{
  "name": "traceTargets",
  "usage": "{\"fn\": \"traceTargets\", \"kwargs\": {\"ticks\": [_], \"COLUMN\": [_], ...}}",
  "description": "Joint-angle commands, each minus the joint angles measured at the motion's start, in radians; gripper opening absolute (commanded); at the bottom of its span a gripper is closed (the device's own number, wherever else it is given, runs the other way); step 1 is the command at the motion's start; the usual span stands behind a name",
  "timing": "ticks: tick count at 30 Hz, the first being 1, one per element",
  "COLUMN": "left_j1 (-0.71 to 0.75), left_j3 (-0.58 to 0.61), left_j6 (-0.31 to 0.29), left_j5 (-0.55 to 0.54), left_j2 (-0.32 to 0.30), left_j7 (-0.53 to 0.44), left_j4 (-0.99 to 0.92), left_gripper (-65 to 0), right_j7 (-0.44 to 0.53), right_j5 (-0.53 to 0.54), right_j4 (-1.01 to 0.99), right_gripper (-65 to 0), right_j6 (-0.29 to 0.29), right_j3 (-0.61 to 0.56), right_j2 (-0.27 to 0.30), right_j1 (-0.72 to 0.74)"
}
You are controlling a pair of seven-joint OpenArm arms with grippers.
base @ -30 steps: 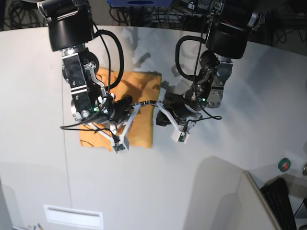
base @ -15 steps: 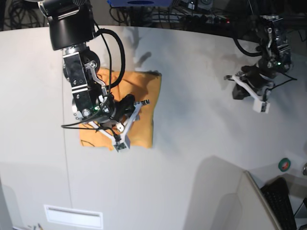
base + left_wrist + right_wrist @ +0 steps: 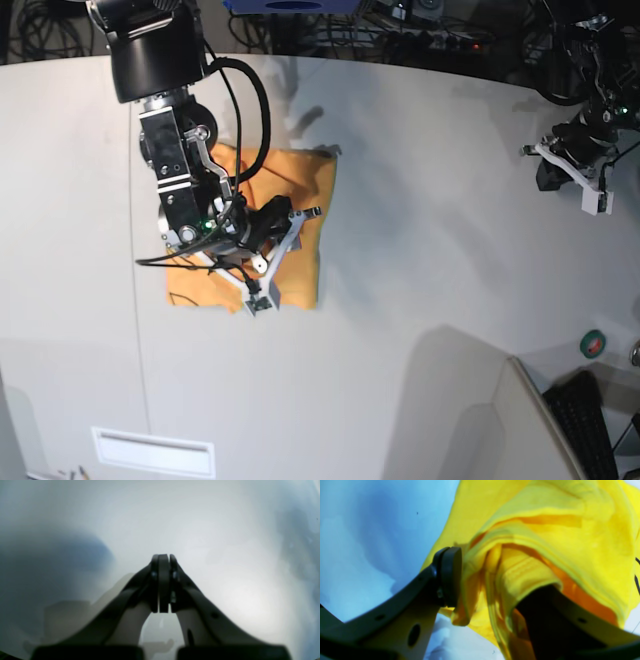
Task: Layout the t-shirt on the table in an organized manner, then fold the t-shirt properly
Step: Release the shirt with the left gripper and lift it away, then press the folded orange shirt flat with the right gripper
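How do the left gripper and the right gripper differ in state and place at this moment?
The left gripper has its jaws pressed shut on nothing; the right gripper has its jaws apart with folds of the t-shirt between them.
The left gripper hangs far off to the side over the bare table; the right gripper is over the folded t-shirt.
Both have the same dark jaws on pale frames.

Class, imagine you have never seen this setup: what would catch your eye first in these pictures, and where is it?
The orange t-shirt, folded into a compact rectangle, glows against the white table left of centre. Right over it hangs the right gripper, jaws open, with bunched cloth between them in its wrist view. Far off at the table's right edge, the left gripper is shut and empty.
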Motion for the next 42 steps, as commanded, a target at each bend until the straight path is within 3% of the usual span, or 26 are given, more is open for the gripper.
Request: {"fn": "traceTargets", "kwargs": {"ticks": [1,7,11,15,25,29,37,39,40,42], "left_j1": [-0.008,-0.008,-0.009,-0.009,-0.032,-0.046,-0.052,-0.052,-0.052,-0.052], "left_j3": [-0.003,-0.002,-0.002,-0.002,-0.002,-0.002,-0.009,-0.011,-0.011,-0.011], "left_j6": [-0.005,-0.005,-0.005,-0.005,-0.005,-0.005,-0.005,-0.005,-0.005,-0.005], "left_j5": [-0.016,-0.016,-0.016,-0.016,-0.013,-0.012,-0.010,-0.010,-0.010,-0.010], "left_j2": [-0.015,-0.015,-0.016,-0.016,-0.018,-0.021,-0.022,-0.024,-0.024,-0.024], "left_j7": [-0.017,-0.017,-0.017,-0.017,-0.016,-0.019,-0.020,-0.020,-0.020,-0.020], "left_j4": [0.016,0.016,0.016,0.016,-0.011,-0.040,-0.060,-0.060,-0.060,-0.060], "left_gripper": [-65.0,-65.0,-65.0,-65.0,-65.0,-65.0,-65.0,-65.0,-65.0,-65.0], "right_j7": [0.015,0.015,0.015,0.015,0.013,0.004,-0.101,-0.116,-0.122,-0.116], "right_j5": [0.004,0.004,0.004,0.004,0.005,0.082,0.096,0.096,0.096,0.096], "right_j4": [0.019,0.024,0.028,0.044,0.057,0.065,0.274,0.363,0.410,0.475], "right_gripper": [-39.5,-38.3,-32.3,-31.8,-31.8,-32.1,-32.3,-32.7,-34.8,-46.4], "right_j6": [-0.003,-0.003,-0.003,-0.003,-0.003,-0.003,-0.003,-0.006,-0.032,-0.151], "right_j3": [-0.002,-0.005,-0.005,-0.010,-0.155,-0.215,-0.283,-0.280,-0.280,-0.244], "right_j2": [-0.008,-0.019,-0.021,-0.022,-0.024,-0.024,-0.013,0.034,0.065,0.122], "right_j1": [0.017,-0.003,-0.003,-0.003,0.000,0.016,0.033,0.028,0.026,0.003]}}
